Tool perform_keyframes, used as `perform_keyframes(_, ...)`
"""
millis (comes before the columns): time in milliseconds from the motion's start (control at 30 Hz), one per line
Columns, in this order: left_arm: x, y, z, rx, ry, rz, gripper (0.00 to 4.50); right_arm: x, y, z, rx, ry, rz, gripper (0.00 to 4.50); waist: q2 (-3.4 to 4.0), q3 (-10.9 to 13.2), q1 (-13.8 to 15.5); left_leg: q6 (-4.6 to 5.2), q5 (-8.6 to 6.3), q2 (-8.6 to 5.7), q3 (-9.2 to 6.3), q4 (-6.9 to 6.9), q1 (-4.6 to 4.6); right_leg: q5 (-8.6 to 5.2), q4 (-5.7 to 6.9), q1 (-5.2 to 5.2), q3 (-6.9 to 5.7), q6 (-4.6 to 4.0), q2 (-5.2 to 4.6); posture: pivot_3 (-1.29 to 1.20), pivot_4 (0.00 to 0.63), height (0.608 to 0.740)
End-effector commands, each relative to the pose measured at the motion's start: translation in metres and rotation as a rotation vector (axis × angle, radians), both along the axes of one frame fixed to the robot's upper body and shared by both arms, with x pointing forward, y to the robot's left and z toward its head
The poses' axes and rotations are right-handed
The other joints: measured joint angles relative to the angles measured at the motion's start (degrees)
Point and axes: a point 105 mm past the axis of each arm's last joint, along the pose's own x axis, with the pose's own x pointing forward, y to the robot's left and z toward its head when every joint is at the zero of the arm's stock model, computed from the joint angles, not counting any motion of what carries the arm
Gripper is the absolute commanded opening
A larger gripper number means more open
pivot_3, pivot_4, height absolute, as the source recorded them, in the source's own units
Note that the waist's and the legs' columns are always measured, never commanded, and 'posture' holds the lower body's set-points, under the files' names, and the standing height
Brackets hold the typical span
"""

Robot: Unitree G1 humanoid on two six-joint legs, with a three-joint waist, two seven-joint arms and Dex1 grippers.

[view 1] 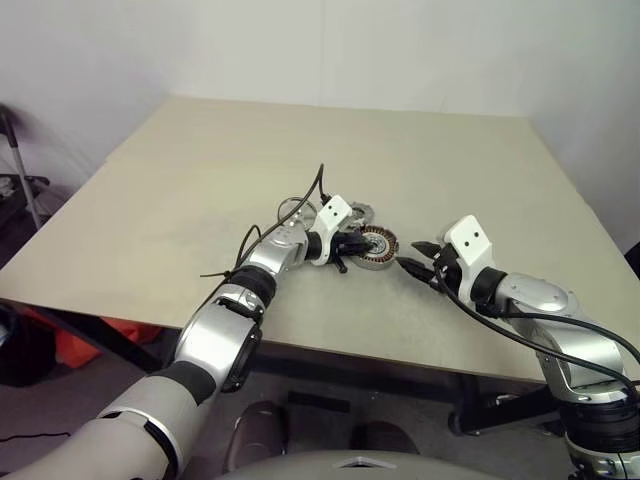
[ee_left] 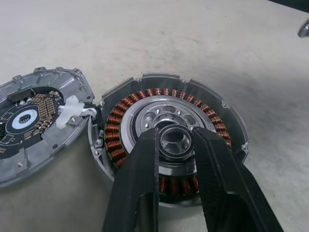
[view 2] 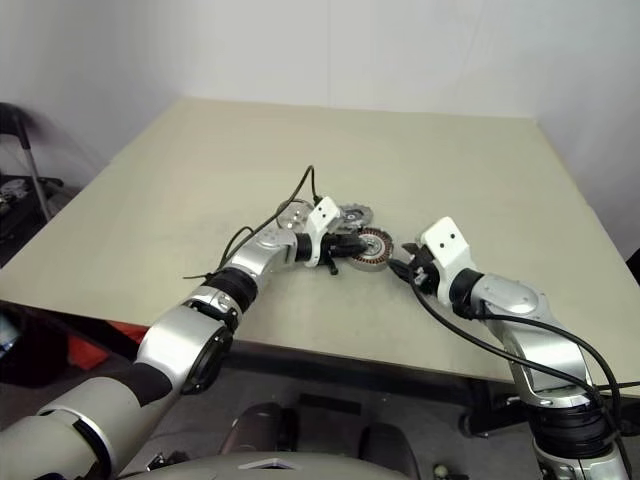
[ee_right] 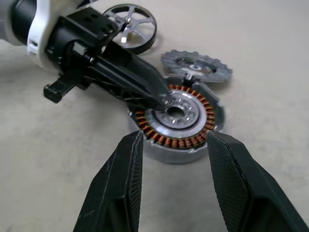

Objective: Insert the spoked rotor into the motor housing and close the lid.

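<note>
**Presently: left gripper holding a small metal ring at the stator hub, rotor not yet fitted**

Nearest to us, our right gripper (ee_right: 174, 181) hangs just short of the motor housing (ee_right: 177, 121), its two black fingers spread apart and empty, framing the housing from the near side. Beyond it, the housing rests on the beige table (view 1: 200, 180), its ring of copper windings exposed. Our left gripper (ee_left: 176, 145) reaches in from the side, its fingers closed on a small metal ring over the central hub of the housing. Just behind the housing, touching its rim, lies the lid (ee_right: 195, 63), circuit side up in the left wrist view. Farthest back stands the spoked rotor (ee_right: 133, 21), apart from both grippers.

We judge insertion has not begun. The risk: withdrawing the left fingers may drag or tip the housing, nudging the lid. The copper windings could also be scraped by a fingertip.
</note>
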Motion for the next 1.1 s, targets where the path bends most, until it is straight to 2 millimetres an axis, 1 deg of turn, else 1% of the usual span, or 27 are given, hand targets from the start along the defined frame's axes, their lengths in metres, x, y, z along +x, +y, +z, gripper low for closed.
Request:
perform_keyframes(33, 0.007, -0.005, 0.019, -0.017, -0.063, -0.006, 0.69, -0.002, 0.004, 0.013, 0.008, -0.048, 0.021, 2.08, 0.0, 0.0, -0.01, 0.0, 0.0, 0.01, 0.0, 0.0, 0.0, 0.0, 0.0, 0.0, 0.0, 0.0, 0.0, 0.0, 0.0, 0.74)
perform_keyframes(533, 0.008, -0.018, 0.021, 0.011, -0.074, 0.0, 0.69, -0.003, 0.003, 0.009, -0.001, -0.049, 0.001, 2.08, 0.0, 0.0, 0.07, 0.0, 0.0, 0.01, -0.01, 0.0, 0.0, 0.0, 0.01, -0.01, -0.02, 0.0, 0.0, 0.0, 0.0, 0.74)
perform_keyframes(867, 0.005, -0.017, 0.016, 0.024, -0.057, -0.021, 0.69, -0.001, 0.0, 0.009, -0.004, -0.06, -0.017, 2.08, -0.01, 0.0, 0.08, 0.0, 0.0, 0.0, -0.02, 0.0, -0.01, 0.0, 0.01, 0.0, -0.02, 0.0, 0.0, 0.0, 0.0, 0.74)
perform_keyframes(933, 0.006, -0.016, 0.017, 0.023, -0.064, -0.017, 1.46, 0.0, 0.0, 0.01, -0.005, -0.064, -0.02, 2.08, -0.01, 0.0, 0.08, 0.0, 0.0, 0.0, -0.02, 0.0, -0.01, 0.0, 0.01, 0.0, -0.02, 0.0, 0.0, 0.0, 0.0, 0.74)
perform_keyframes(967, 0.007, -0.015, 0.018, 0.024, -0.072, -0.004, 1.69, 0.001, 0.001, 0.01, -0.005, -0.064, -0.018, 2.08, -0.01, 0.0, 0.08, 0.0, 0.0, 0.0, -0.02, 0.0, 0.0, 0.0, 0.01, 0.0, -0.03, 0.0, 0.0, 0.0, 0.0, 0.74)
perform_keyframes(1000, 0.009, -0.015, 0.019, 0.023, -0.079, 0.012, 2.02, 0.001, 0.001, 0.01, -0.004, -0.064, -0.015, 2.08, -0.01, 0.0, 0.08, 0.0, 0.0, 0.0, -0.02, 0.0, 0.0, 0.0, 0.01, 0.0, -0.02, 0.0, 0.0, 0.0, 0.0, 0.74)
perform_keyframes(1100, 0.014, -0.013, 0.024, 0.005, -0.088, 0.038, 2.02, 0.001, 0.002, 0.01, -0.006, -0.063, -0.011, 2.08, -0.01, 0.0, 0.07, 0.0, 0.0, 0.0, -0.02, 0.0, 0.0, 0.0, 0.01, 0.0, -0.02, 0.0, 0.0, 0.0, 0.0, 0.74)
